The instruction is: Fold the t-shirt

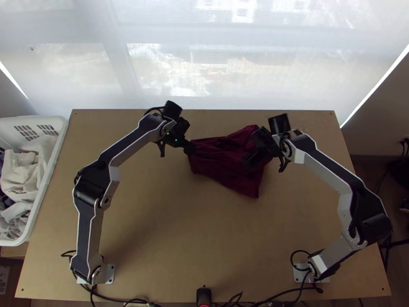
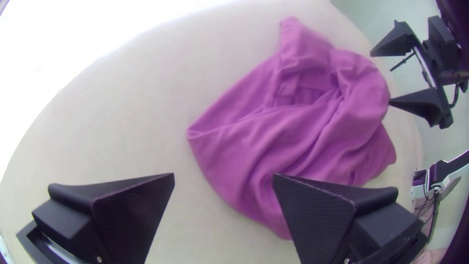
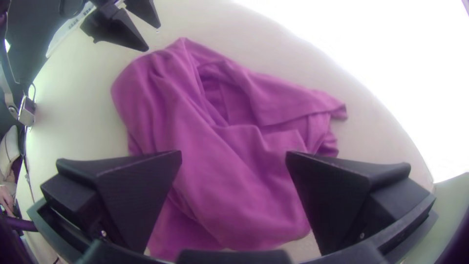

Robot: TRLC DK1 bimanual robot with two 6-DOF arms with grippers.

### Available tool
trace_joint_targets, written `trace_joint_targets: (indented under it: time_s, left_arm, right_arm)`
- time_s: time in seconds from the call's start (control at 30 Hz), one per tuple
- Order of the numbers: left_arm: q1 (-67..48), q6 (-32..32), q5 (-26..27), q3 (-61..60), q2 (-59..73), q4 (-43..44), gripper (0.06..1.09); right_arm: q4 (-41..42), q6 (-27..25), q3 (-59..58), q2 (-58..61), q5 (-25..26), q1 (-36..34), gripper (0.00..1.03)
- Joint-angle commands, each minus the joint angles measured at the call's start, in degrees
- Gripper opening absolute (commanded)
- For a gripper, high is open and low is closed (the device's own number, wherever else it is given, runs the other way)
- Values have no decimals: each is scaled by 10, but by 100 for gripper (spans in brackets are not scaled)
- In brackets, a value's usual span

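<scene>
While it lies bunched, the t-shirt (image 1: 222, 158) runs roughly crosswise.

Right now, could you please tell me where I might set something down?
Bare table lies between the left arm and right arm, nearside of the t-shirt, and between the left arm and the basket. The left gripper and right gripper crowd the t-shirt.

Wooden table (image 1: 204, 235) under rumpled t-shirt (image 1: 225, 161)
</scene>
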Motion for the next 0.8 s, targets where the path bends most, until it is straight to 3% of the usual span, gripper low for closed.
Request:
trace_joint_targets:
  time_s: [0.0, 0.23, 0.47, 0.77]
  left_arm:
    - [-1, -2, 2, 1, -68, -10, 104]
    - [17, -12, -6, -40, -168, -22, 104]
    - [91, -1, -6, -143, -287, -23, 104]
    - [188, -1, -6, -268, -419, -32, 104]
  right_arm:
    - [10, -11, 33, -41, -1, 16, 99]
    - [23, -10, 28, -36, 4, 81, 99]
    - [77, 3, 36, 17, 51, 139, 99]
    - [105, 12, 83, 143, 58, 154, 99]
